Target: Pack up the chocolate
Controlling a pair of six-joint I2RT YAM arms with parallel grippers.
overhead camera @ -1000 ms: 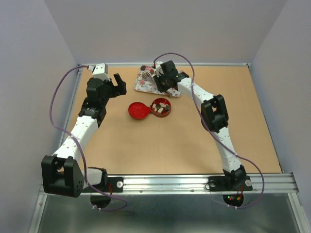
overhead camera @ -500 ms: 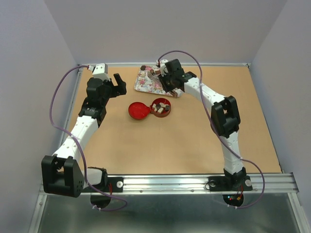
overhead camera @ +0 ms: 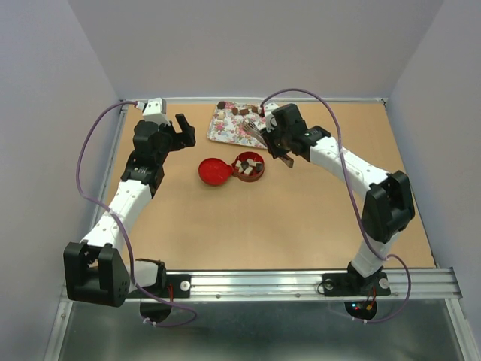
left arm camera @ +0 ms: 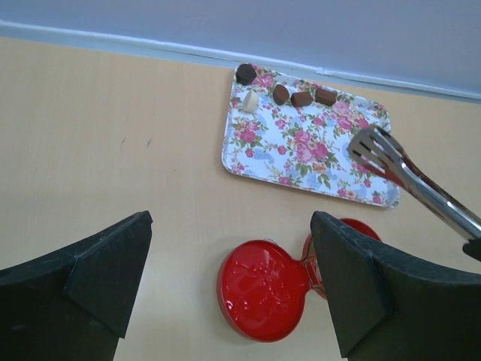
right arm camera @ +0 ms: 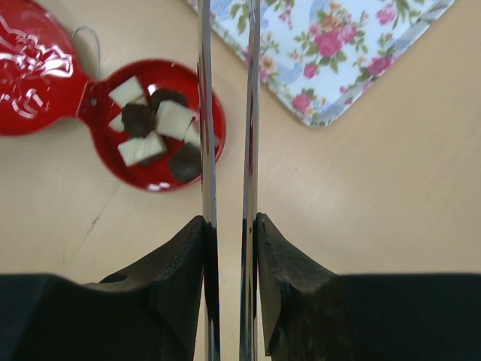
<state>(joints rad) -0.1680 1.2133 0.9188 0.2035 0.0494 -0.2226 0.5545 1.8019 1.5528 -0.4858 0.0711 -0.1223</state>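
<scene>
Several chocolate pieces (left arm camera: 301, 98), dark brown, reddish-brown and one cream (left arm camera: 251, 101), lie along the far edge of the flowered tray (left arm camera: 301, 150). More pieces (right arm camera: 158, 124) fill the open round red tin (overhead camera: 249, 167), whose lid (overhead camera: 213, 171) lies flat to its left. My right gripper (overhead camera: 281, 141) is shut on the metal tongs (right arm camera: 204, 113), whose tips (left arm camera: 376, 147) hang over the tray's middle with no piece between them. My left gripper (overhead camera: 183, 131) is open and empty, left of the tray, looking out across the table.
The tray (overhead camera: 229, 128) sits at the back of the tan table near the rear wall. The tin and lid lie just in front of it. The table's raised edges run along the left and back.
My right arm has swung right and back toward the near side, carrying the tongs from over the tray's left side to its middle. The left arm has not moved.
</scene>
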